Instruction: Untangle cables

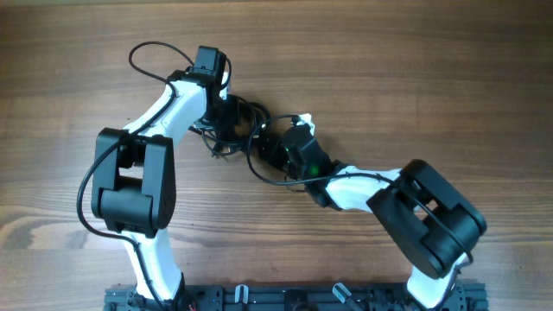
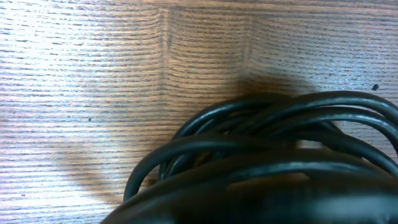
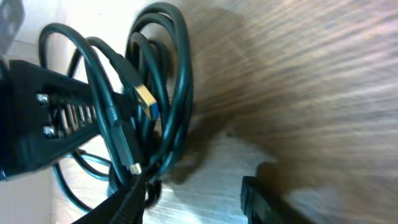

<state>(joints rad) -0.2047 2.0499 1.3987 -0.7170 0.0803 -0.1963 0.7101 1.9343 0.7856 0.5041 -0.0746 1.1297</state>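
**A:** What sits closest to the left wrist's lens?

**B:** The cables (image 2: 261, 168). They are glossy black cords, several strands curving together as a coil. They fill the lower right of that view and lie on the pale wood-grain surface (image 2: 93, 74). The fingers are hidden behind them.

**A:** And the left gripper?

**B:** From overhead, the left gripper (image 1: 226, 111) points down into the bundle's left side. Its jaws are drawn nearly together. I cannot tell whether a strand is pinched.

**A:** The right one?

**B:** The right gripper (image 3: 189, 200) has its jaws parted by a moderate gap, with bare wood showing between them. One strand touches the left-hand fingertip, and the gripper grips nothing.

**A:** Just past those tips?

**B:** Loops of cord stand on edge. Among them is a gold-coloured plug (image 3: 146, 98) with blue inside. Strands drape over a black ridged bar (image 3: 62, 118) with two screw heads. I cannot tell what the bar belongs to.

**A:** And the whole surface from above?

**B:** A black rail (image 1: 285, 299) runs along the near edge. The two white arms rise from it and lean inward. The bundle lies mid-surface between the two grippers. The left arm's own wire (image 1: 147, 50) loops out beyond it.
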